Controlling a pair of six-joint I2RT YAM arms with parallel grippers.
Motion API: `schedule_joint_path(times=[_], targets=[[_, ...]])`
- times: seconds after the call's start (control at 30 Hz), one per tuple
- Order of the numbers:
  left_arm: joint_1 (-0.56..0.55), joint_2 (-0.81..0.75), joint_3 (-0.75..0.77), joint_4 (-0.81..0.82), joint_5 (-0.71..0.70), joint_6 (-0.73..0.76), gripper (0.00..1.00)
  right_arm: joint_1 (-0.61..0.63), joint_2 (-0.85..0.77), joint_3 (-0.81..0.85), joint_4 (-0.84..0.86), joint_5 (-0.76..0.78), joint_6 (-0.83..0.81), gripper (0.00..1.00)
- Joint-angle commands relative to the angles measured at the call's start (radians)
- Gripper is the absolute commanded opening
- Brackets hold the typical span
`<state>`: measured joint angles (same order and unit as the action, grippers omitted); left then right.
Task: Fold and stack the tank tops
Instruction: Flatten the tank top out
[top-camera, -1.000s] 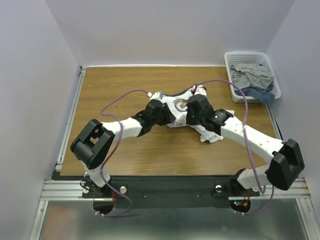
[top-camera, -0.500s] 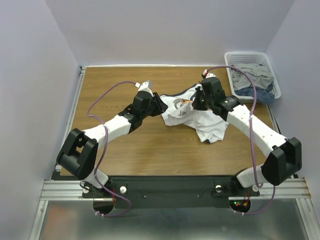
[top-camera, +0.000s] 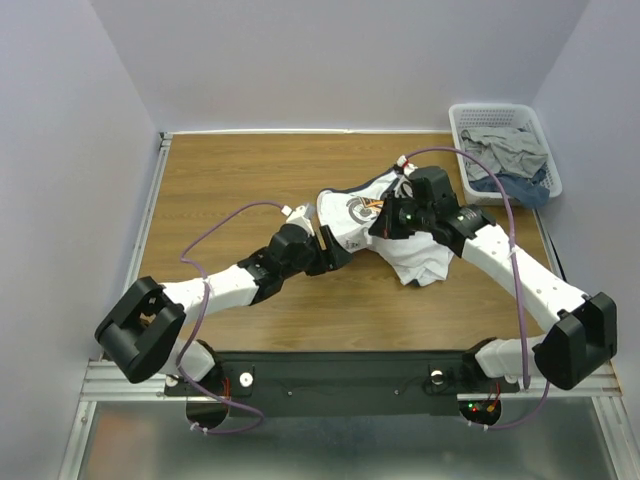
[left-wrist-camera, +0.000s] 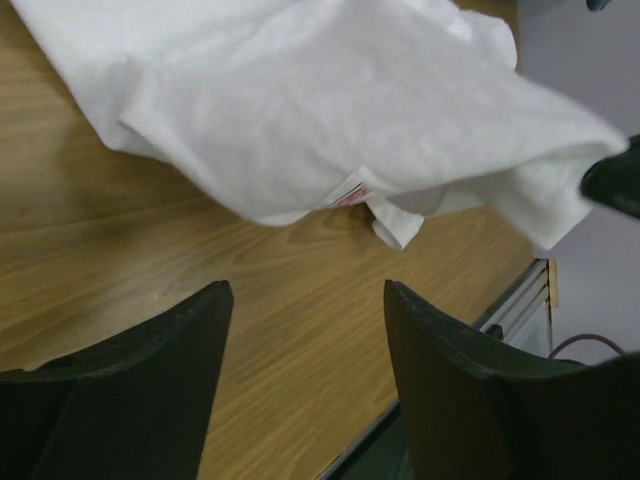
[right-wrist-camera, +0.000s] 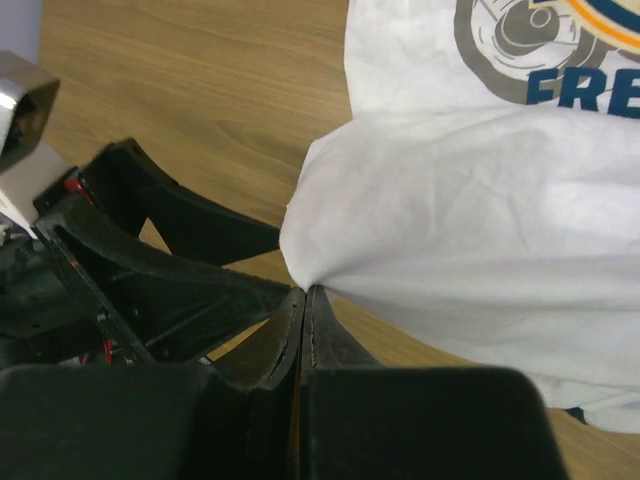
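Plainly, the right fingers (right-wrist-camera: 303, 300) are pressed together on a fold of the white cloth tank top (top-camera: 420, 255) with navy trim. In the wrist view, the fabric bunches to a point right at their tips and spreads away beyond and to the right of them. Its chest print, in grey, blue and orange, faces up just past that pinched fold.

The left fingers (top-camera: 336, 254) stand wide apart and hold nothing; between them only the brown wooden surface (top-camera: 230, 180) shows. Ahead of them lies a rumpled white edge of the same garment, with a small sewn label turned out at the hem, near the tips but touching neither.

From above, the two sets of fingers sit close together near the middle of the surface. The left ones are just beside the garment's left edge and the right ones are over its middle. The rest of the cloth — a crumpled white heap — trails toward the near side, below the right fingers. Well off to the right of them, at the far right corner, a white slotted plastic basket (top-camera: 458, 135) holds grey and blue garments (top-camera: 505, 150).
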<state>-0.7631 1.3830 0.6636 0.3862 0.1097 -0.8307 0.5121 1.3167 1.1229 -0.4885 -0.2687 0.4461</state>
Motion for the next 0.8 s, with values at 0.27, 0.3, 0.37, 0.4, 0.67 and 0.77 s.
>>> schedule_joint_path(times=[0.27,0.3,0.37,0.4,0.67,0.77], targets=[[-0.012,0.105,0.131,0.14,-0.081,0.056,0.79,0.002,0.105,0.198,0.059,0.128,0.048,0.02],[-0.012,0.117,0.14,0.167,-0.091,0.058,0.79,0.002,0.11,0.21,0.059,0.129,0.052,0.02],[-0.008,0.146,0.163,0.19,-0.102,0.064,0.79,0.003,0.116,0.241,0.059,0.128,0.06,0.02],[-0.005,0.154,0.168,0.216,-0.102,0.065,0.79,0.002,0.118,0.248,0.059,0.132,0.063,0.02],[0.047,0.212,0.215,0.232,-0.22,0.05,0.68,0.0,0.115,0.258,0.056,0.117,0.082,0.02],[0.077,0.22,0.225,0.237,-0.234,0.039,0.53,-0.001,0.099,0.238,0.056,0.121,0.088,0.02]])
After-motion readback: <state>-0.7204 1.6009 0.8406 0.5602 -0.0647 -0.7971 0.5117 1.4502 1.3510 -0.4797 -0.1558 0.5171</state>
